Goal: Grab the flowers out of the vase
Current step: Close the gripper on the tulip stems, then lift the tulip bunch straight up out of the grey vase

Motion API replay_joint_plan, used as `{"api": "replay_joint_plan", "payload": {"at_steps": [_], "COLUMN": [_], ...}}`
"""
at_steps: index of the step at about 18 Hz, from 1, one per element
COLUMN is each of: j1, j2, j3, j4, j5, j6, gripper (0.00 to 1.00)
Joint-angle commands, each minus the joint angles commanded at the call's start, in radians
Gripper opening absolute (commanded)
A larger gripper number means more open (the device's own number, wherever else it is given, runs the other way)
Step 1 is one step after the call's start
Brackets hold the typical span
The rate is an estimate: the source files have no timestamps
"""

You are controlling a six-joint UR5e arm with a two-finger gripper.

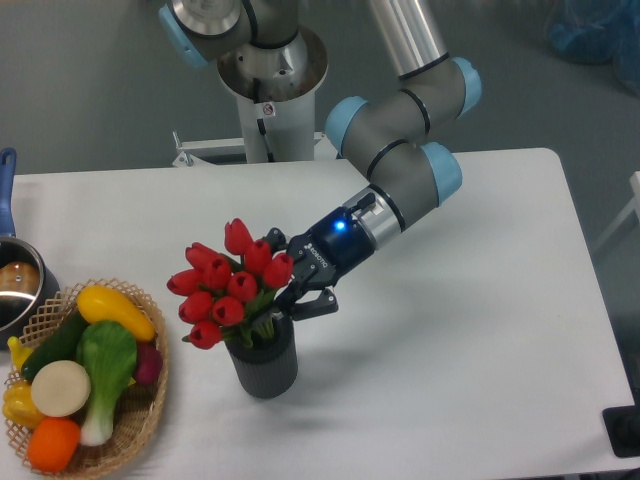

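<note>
Red buds and green leaves are shown on the flowers (228,285); dark grey ribbing marks the vase (265,366).

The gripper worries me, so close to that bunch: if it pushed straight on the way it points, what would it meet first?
The gripper points down and left, closed around the flowers just above the vase, so it would press further into them. Beyond lies the wicker basket, though depth is unclear.
</note>
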Motion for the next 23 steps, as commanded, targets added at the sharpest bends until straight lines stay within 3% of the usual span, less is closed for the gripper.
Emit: {"api": "replay_joint_plan", "payload": {"at_steps": [9,14,18,23], "j1": [-0.003,-0.006,-0.003,0.003], "j2": [0.055,0.083,0.129,0.133], "j3": [0.006,0.003,0.022,0.063], "j4": [0.000,0.000,-0.002,-0.002], "j5": [-0.049,-0.052,-0.052,-0.054], "j6": [-0.153,-0.172,-0.279,-0.301], "gripper": [0.38,0.38,0.38,0.38]}}
